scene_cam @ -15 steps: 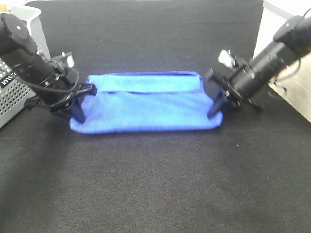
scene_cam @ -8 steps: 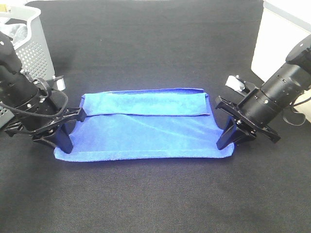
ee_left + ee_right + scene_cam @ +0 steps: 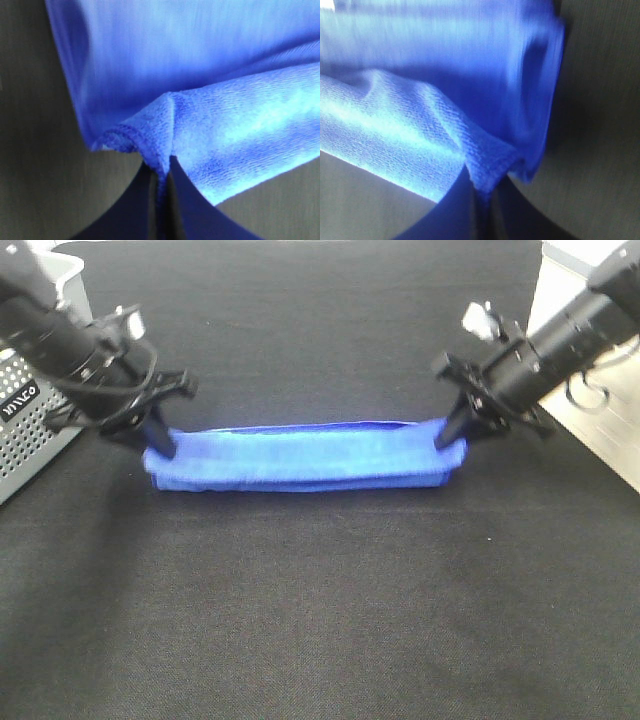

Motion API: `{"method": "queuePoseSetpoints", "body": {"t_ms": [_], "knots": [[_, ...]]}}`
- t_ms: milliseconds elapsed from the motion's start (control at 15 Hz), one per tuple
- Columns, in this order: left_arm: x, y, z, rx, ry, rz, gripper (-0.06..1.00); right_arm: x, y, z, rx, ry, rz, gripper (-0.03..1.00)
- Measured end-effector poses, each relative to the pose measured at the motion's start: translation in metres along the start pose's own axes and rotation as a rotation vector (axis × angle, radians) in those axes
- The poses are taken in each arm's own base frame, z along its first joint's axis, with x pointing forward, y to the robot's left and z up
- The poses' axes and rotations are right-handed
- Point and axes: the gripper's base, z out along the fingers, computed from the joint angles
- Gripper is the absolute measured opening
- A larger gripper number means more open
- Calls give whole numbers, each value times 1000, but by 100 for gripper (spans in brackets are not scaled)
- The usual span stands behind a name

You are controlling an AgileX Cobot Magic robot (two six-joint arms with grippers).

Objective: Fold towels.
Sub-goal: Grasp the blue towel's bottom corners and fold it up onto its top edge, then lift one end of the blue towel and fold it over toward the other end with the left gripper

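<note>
The bright blue towel [image 3: 300, 456] lies on the black table as a long narrow band, folded lengthwise. My left gripper [image 3: 160, 445] is shut on the towel's left end, and my right gripper [image 3: 448, 435] is shut on its right end. The left wrist view shows the jaws pinching a stitched corner of the towel [image 3: 165, 150], with more blue cloth beneath. The right wrist view shows the same on the other corner of the towel [image 3: 485, 170]. The white tag is not visible.
A perforated grey basket [image 3: 25, 425] stands at the left edge, close behind my left arm. A white surface [image 3: 590, 430] borders the table on the right. Black tabletop [image 3: 320, 610] stretches in front of the towel.
Both grippers carried the towel's near edge up and away to the far edge, so the flat spread towel is now a narrow folded band. Both arms moved back.
</note>
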Motion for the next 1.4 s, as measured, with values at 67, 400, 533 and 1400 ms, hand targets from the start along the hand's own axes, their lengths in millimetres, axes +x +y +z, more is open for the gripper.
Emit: {"method": "queuePoseSetpoints", "body": {"t_ms": [67, 400, 533, 1400], "knots": [[-10, 3, 3, -3, -16, 0, 1, -12, 0, 1, 6, -22, -14, 0], [-37, 19, 30, -21, -88, -30, 1, -40, -18, 35, 1, -10, 17, 0], [-36, 23, 42, -8, -78, -52, 3, -39, -24, 44, 4, 10, 28, 2], [-29, 31, 46, -84, -5, -38, 78, -33, -10, 17, 21, 85, 2, 79]]}}
